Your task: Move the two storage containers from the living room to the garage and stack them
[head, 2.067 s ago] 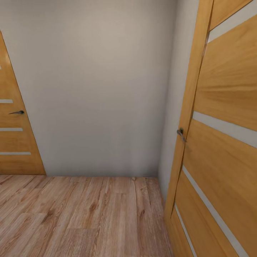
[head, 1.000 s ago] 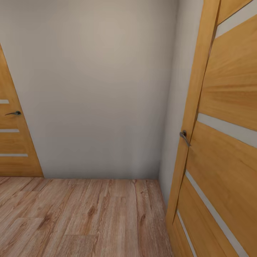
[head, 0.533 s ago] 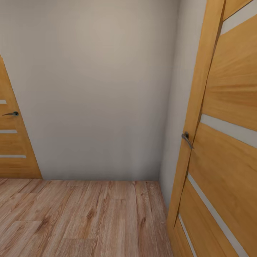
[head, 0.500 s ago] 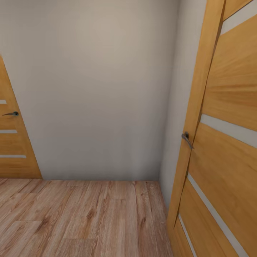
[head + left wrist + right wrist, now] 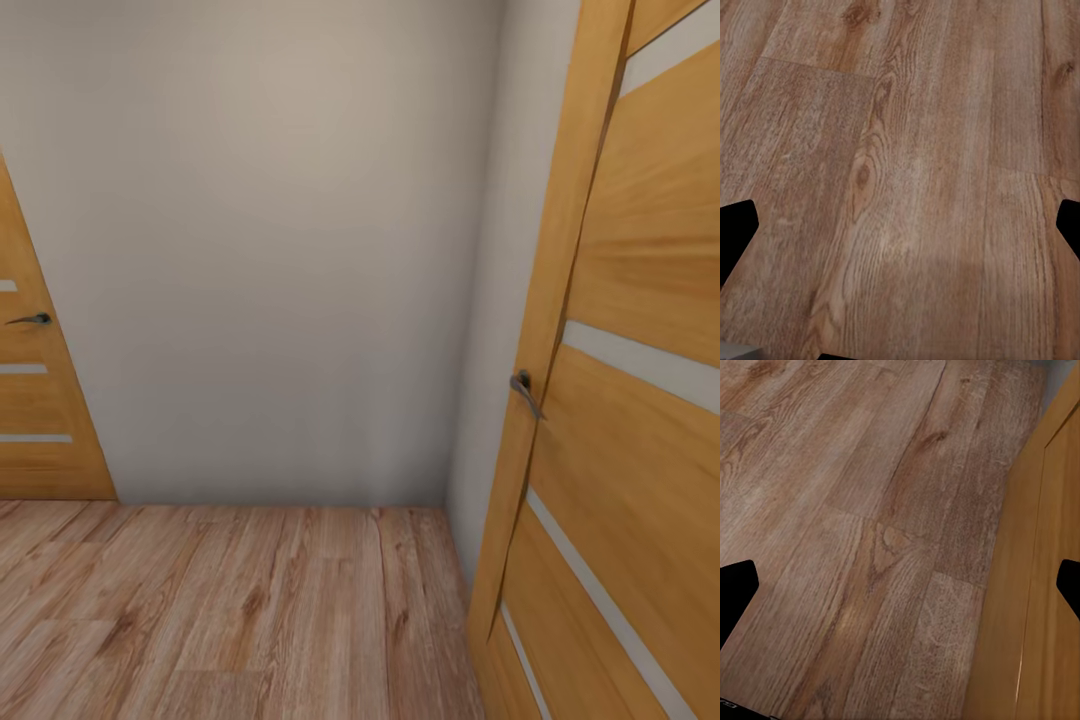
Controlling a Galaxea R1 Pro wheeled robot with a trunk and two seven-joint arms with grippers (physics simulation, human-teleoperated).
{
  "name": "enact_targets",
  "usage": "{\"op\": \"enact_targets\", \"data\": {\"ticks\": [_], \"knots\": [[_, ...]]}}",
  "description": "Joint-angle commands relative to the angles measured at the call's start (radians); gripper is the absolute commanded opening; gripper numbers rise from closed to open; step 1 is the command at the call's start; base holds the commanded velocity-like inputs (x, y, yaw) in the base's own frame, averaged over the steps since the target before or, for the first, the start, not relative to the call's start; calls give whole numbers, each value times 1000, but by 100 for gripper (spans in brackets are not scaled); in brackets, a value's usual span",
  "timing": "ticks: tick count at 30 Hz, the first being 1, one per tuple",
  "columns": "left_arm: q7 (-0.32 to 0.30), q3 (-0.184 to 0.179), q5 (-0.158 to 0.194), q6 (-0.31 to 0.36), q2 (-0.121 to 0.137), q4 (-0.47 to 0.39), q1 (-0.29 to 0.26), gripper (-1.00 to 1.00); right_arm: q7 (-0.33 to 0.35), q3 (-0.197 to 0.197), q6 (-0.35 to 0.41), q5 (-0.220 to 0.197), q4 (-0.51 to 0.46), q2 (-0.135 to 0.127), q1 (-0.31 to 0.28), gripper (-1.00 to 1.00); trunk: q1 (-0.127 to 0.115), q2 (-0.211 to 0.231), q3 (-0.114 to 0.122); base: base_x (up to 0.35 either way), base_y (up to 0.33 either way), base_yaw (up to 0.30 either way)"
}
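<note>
No readable text, labels or signs seen.

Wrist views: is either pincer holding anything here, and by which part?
Nothing is held. The left pincer and right pincer are both spread wide, with bare wood plank floor between the fingertips.

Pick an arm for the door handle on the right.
Right, probably. The handle sits on the door at the robot's right, and the right wrist view shows that door close by. The left wrist view shows floor.
</note>
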Motion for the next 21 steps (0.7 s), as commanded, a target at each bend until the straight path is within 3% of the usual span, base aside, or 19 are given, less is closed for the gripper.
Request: {"op": "enact_targets", "data": {"ticks": [1, 21], "knots": [[1, 2, -1, -5, 0, 4, -2, 100, -3, -6, -1, 11, -2, 0, 1, 100, 0, -1, -1, 176, 0, 0], [1, 3, -1, -5, 1, 4, -2, 100, -3, -6, -1, 11, -2, 0, 1, 100, 0, -1, -1, 37, 0, 0]]}}
